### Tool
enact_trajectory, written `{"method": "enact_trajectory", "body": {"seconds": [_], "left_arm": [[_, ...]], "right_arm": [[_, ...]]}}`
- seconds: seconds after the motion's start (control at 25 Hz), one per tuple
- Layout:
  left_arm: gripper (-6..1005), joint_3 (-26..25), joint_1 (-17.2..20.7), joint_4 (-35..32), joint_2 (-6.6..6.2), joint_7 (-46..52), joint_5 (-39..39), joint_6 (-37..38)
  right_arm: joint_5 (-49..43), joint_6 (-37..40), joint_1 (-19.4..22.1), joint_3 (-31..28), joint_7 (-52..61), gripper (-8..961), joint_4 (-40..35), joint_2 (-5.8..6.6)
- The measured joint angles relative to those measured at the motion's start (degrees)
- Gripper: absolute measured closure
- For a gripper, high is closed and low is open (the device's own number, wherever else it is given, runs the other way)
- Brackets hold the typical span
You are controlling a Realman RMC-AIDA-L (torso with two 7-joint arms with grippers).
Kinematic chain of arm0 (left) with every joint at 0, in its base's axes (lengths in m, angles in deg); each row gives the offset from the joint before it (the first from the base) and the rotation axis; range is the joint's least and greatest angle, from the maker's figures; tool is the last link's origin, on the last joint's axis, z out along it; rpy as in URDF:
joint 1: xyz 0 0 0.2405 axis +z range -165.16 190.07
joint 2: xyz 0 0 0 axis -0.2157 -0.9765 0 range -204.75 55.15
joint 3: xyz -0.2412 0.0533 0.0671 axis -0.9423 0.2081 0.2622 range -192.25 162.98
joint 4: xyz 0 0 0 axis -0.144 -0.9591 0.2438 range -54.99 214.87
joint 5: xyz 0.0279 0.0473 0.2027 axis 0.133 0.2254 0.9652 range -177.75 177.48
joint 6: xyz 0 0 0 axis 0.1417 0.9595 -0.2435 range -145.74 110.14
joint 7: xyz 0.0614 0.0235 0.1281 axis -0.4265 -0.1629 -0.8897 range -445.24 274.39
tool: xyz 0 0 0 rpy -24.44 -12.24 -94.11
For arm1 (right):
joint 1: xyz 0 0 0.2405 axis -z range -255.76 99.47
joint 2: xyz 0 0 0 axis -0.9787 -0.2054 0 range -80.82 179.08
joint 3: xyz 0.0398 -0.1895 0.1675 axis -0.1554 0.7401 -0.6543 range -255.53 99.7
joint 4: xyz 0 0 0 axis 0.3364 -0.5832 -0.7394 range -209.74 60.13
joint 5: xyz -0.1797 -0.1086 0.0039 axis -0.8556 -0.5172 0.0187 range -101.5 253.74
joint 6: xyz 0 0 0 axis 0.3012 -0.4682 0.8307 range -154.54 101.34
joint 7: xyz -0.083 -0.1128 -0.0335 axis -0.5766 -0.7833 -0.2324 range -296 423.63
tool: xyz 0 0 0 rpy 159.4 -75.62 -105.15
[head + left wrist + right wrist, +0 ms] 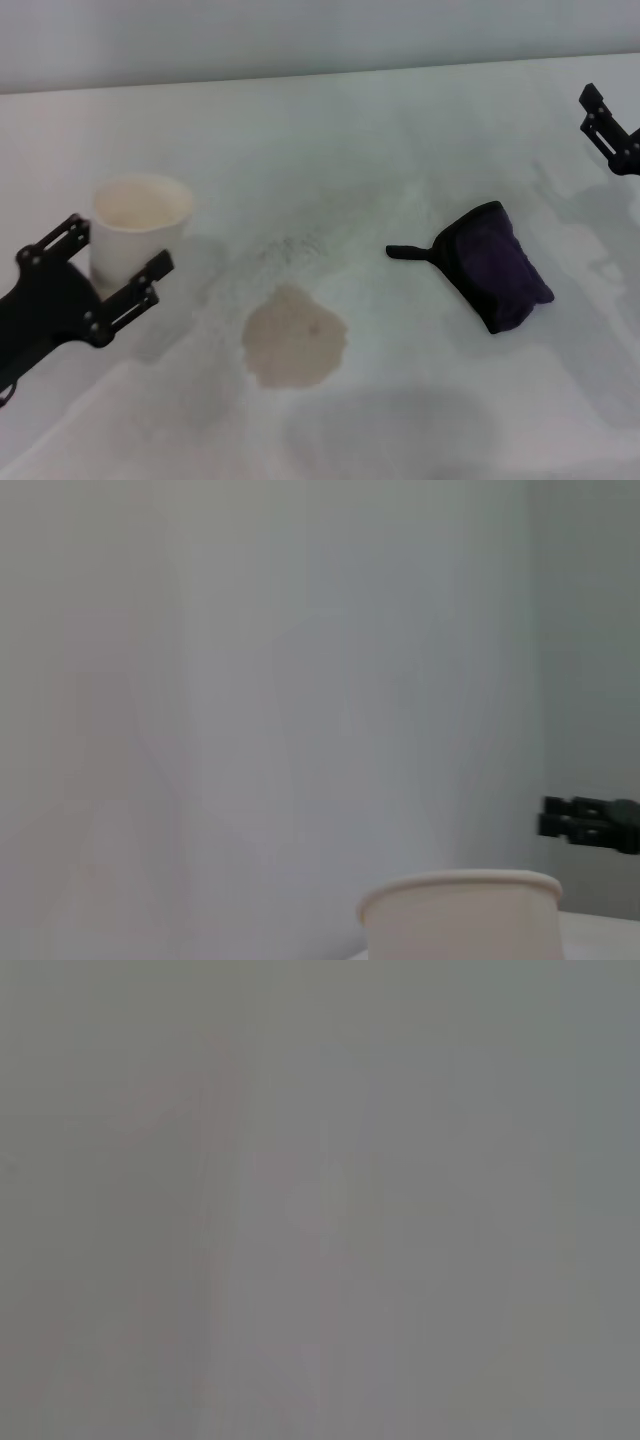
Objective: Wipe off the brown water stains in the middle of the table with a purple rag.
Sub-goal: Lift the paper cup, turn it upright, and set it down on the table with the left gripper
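The brown water stain (294, 337) is a beige puddle in the middle of the white table (400, 150). The purple rag (500, 268) lies bunched to its right, with its black tail pointing toward the stain. My left gripper (120, 246) is closed on a white paper cup at the left. My right gripper (590, 112) is open and empty at the far right edge, beyond the rag; it also shows far off in the left wrist view (590, 822). The right wrist view shows only plain grey.
A white paper cup (138, 228) is held upright at the left, between my left gripper's fingers; its rim shows in the left wrist view (460, 908). A faint grey speckled smudge (290, 248) lies just beyond the stain.
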Motion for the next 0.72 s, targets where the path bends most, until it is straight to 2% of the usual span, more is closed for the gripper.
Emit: {"method": "enact_trajectory", "body": {"seconds": [0.08, 0.2, 0.4, 0.72], "left_arm": [[305, 0.0, 1.4, 4.1, 0.05, -4.3, -3.7, 0.5], [305, -0.1, 2.7, 6.3, 0.05, -6.4, -6.0, 0.0], [305, -1.8, 4.5, 7.0, -0.02, -9.2, -6.9, -2.9], [306, -2.7, 3.8, 8.5, 0.01, -12.2, -7.2, -8.8]], "right_arm": [[0.0, 0.1, 0.1, 0.2, 0.0, 144, -0.2, 0.00], [0.0, 0.1, 0.3, 0.3, 0.0, 143, -0.2, -0.01], [0.0, -0.2, 0.8, 0.3, 0.1, 143, -0.2, 0.00], [0.0, -0.1, 1.0, 0.3, 0.2, 143, -0.2, 0.07]]}}
